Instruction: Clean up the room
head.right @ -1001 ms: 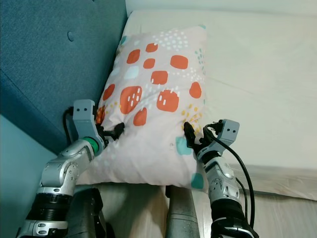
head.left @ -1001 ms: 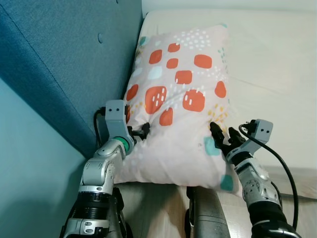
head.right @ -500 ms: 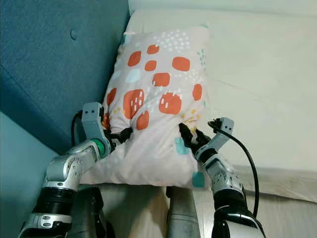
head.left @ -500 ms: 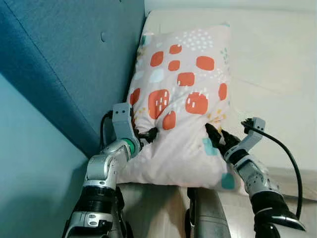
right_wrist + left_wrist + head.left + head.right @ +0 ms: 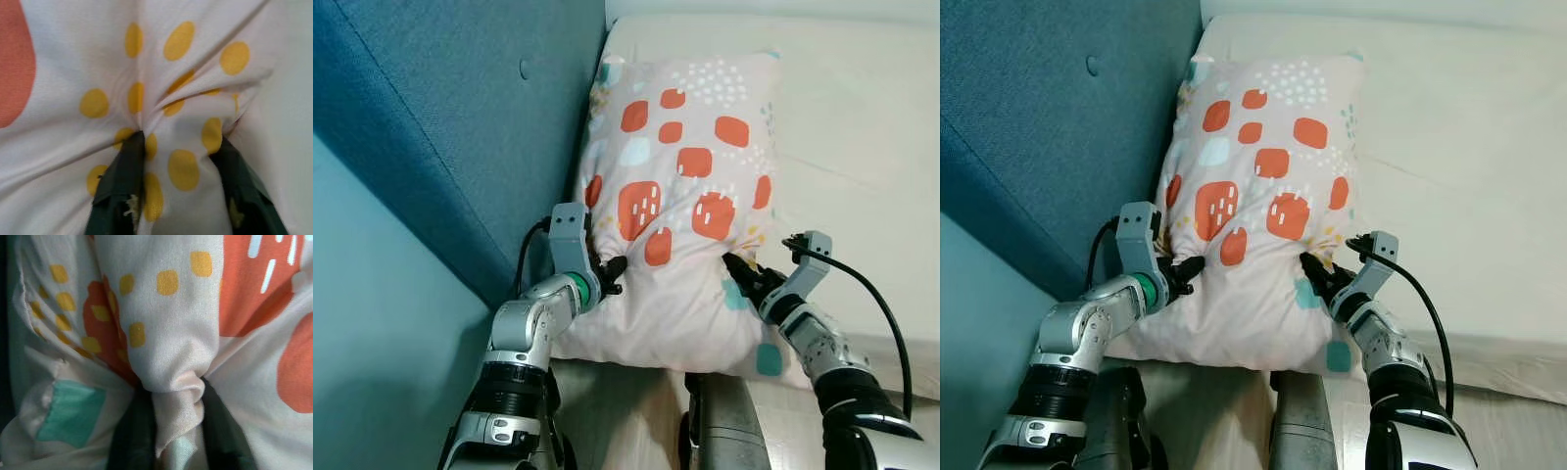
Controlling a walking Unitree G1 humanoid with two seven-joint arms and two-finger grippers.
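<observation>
Two pincers grip one pillow point(image 5: 680, 206): the left pincer point(image 5: 610, 277) is pinched on a fold at its left edge, the right pincer point(image 5: 742, 275) on a fold at its near right edge. Between them the pillow lies on the bed point(image 5: 862, 127), its left side against the blue headboard point(image 5: 460, 108). To the right and far side, bare mattress stretches open; the bed's near edge lies just below the pillow.

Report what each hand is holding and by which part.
Both hold the patterned pillow: the left hand pinches a fold of fabric on its left side, and the right hand pinches the fabric on its right side.
</observation>
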